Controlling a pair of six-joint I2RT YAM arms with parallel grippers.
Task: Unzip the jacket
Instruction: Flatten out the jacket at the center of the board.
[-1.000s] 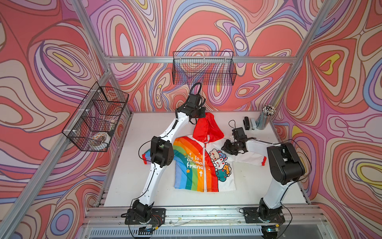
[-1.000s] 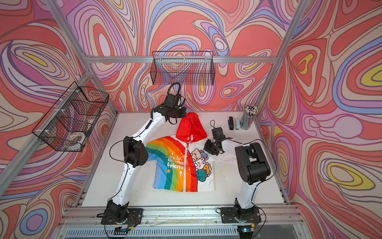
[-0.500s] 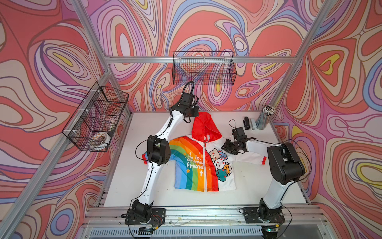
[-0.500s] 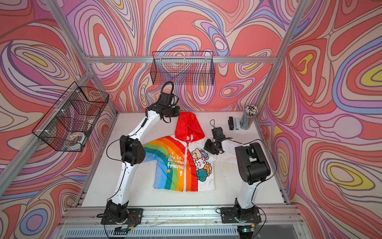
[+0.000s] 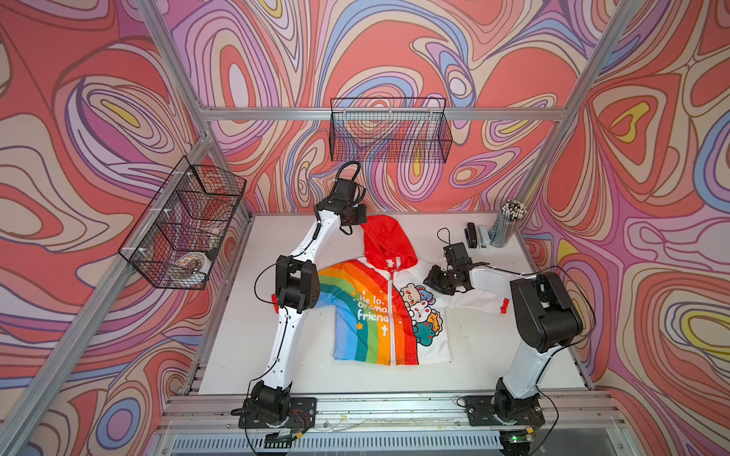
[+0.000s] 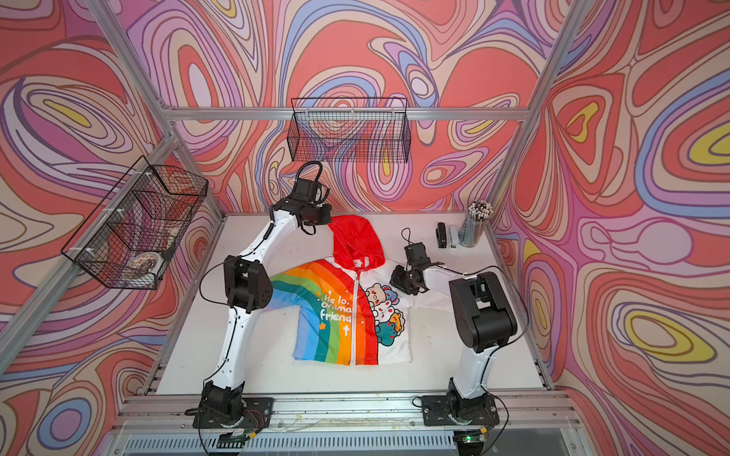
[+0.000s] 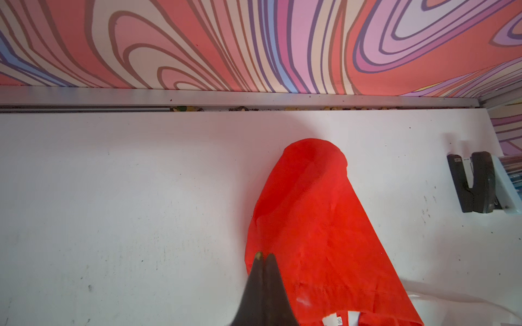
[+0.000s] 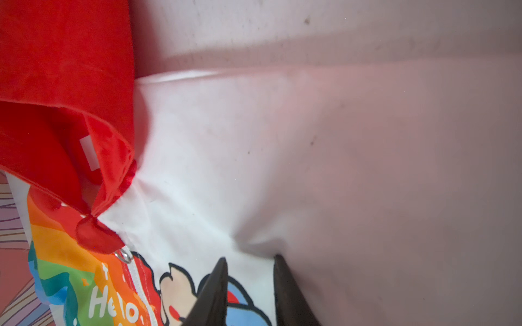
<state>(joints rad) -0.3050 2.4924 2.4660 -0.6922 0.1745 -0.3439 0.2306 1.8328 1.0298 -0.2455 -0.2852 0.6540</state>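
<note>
Fully zipped: jacket (image 5: 379, 316) lies flat mid-tabletop (image 5: 474, 355), hem toward the near edge.
Right gripper (image 8: 250, 256) part-open, tips pressing the white half near the zipper pull (image 8: 125, 255) at the collar; best to pinch the pull and draw straight hemward. Left gripper (image 7: 263, 255) closed at the hood (image 7: 310, 211) edge, farther back; grip on cloth uncertain, though a taut hood would help. Far right corner: cup (image 5: 501, 237) holds pencils (image 5: 512, 207). Left-wall wire basket (image 5: 158, 221) holds a round patterned item (image 5: 192, 261).
</note>
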